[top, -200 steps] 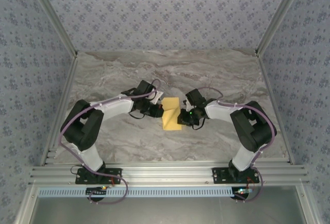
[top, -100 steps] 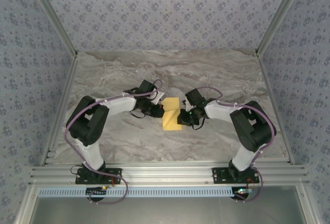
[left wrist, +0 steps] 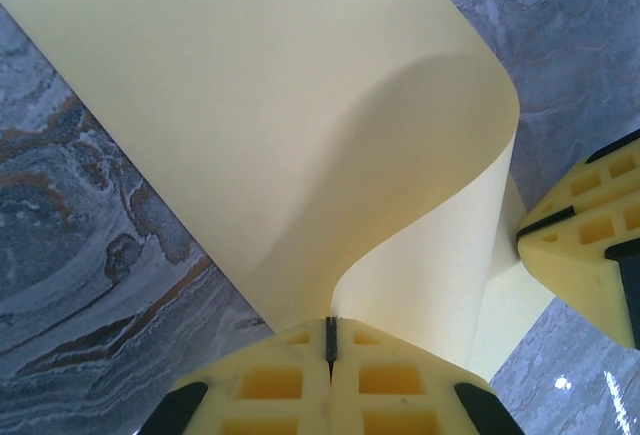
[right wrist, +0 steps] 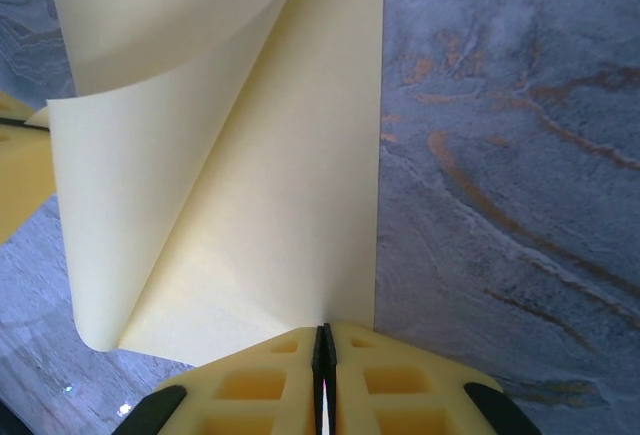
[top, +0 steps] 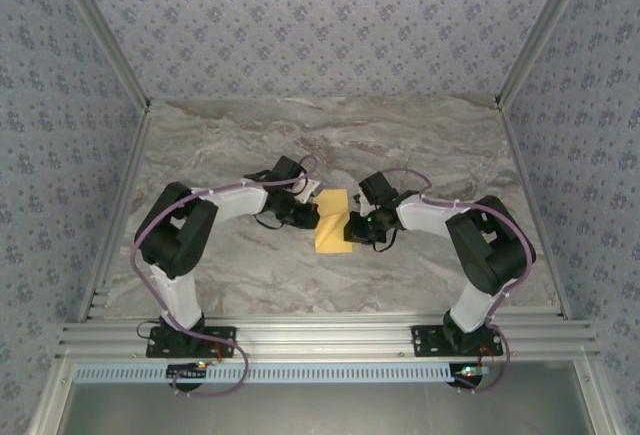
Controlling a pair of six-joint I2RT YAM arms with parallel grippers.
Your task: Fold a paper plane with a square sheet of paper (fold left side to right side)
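Note:
The square sheet of paper (top: 333, 225) is pale yellow and lies mid-table between both arms, its left part lifted and curled over toward the right. In the left wrist view the sheet (left wrist: 260, 125) rises in a curve from my left gripper (left wrist: 330, 321), which is shut on its edge. My left gripper (top: 312, 213) sits at the sheet's left side. My right gripper (top: 356, 223) is at the right side, slightly open, its tips (right wrist: 323, 331) down on the flat part of the sheet (right wrist: 270, 215). No paper plane shape shows.
The marble-patterned table (top: 420, 145) runs out on all sides of the sheet. Patterned walls with metal frame posts (top: 118, 65) close it in at the left, back and right. The right gripper's yellow fingers (left wrist: 585, 245) stand close beside the curl in the left wrist view.
The left arm's elbow has swung rightward and its gripper has come down slightly. The right arm has stayed in place.

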